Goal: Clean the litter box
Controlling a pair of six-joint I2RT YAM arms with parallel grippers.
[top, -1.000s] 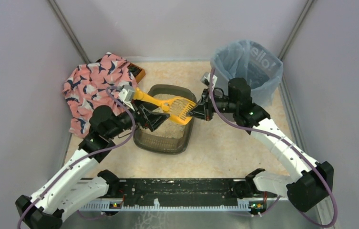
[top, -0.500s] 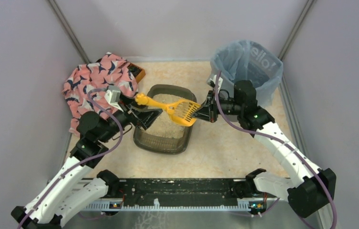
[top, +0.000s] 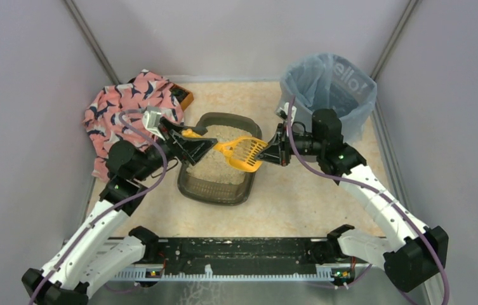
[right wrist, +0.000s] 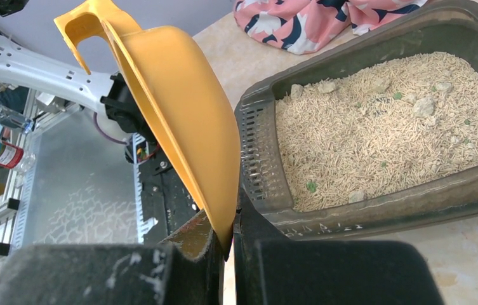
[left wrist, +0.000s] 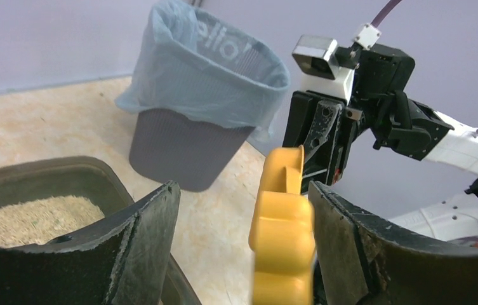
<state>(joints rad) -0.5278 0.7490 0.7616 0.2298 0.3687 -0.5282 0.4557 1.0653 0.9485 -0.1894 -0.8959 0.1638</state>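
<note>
The litter box [top: 214, 192] is a low dark tray of pale litter at the table's middle. Above its right side hangs a yellow slotted scoop [top: 241, 154]. My right gripper [top: 269, 152] is shut on the edge of the scoop's blade [right wrist: 179, 121], jaws [right wrist: 226, 244] pinching the thin rim. Beside it lies the litter box [right wrist: 414, 203], its litter holding clumps and green specks. My left gripper [top: 205, 145] is open around the scoop's handle [left wrist: 284, 235]. The handle lies against the right finger [left wrist: 350, 241], with a wide gap to the left finger [left wrist: 141, 235].
A tall grey bin [top: 331, 86] with a blue bag stands at the back right, also seen from the left wrist [left wrist: 204, 108]. A pink patterned cloth [top: 128, 111] lies at the back left over an orange item [top: 187, 98]. Walls close three sides.
My left gripper rose from beside the scoop's handle and now straddles it, jaws slightly narrower. The right gripper kept hold of the blade; the scoop shifted a little.
</note>
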